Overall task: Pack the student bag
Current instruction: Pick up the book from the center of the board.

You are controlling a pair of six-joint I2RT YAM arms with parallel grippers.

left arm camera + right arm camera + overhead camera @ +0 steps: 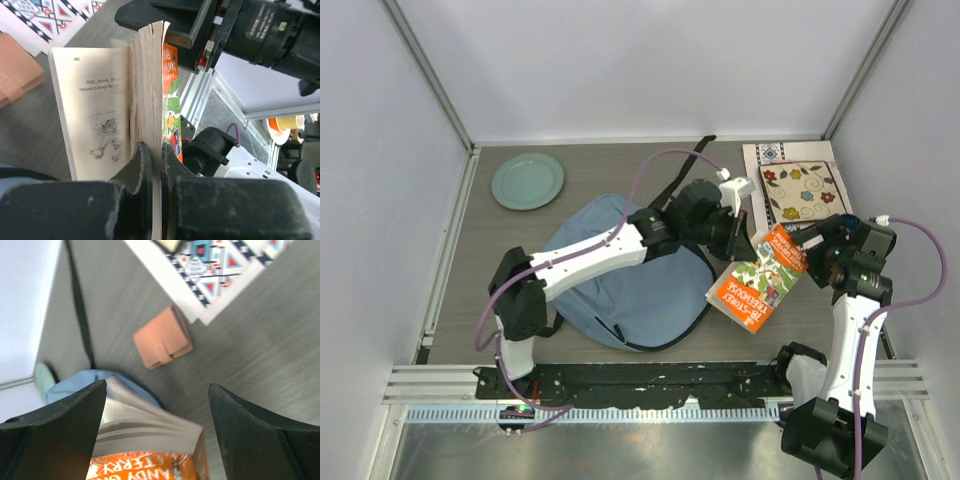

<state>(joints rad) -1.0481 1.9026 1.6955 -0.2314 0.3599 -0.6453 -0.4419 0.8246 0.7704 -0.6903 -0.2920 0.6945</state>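
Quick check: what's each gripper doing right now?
Left gripper: closed on the orange paperback book.
Right gripper: open, gripping nothing; the book sits between its spread fingers.

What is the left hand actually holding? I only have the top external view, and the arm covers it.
Observer: The left wrist view shows the left hand shut on the edge of the orange book, with pages between its fingers.
Operator: Is the book closed?
Observer: No, it's fanned open. One illustrated page stands apart from the block.
Operator: Is the right hand on it too?
Observer: The right wrist view shows the right hand open. Its fingers are spread wide with the book between them, not clamped.
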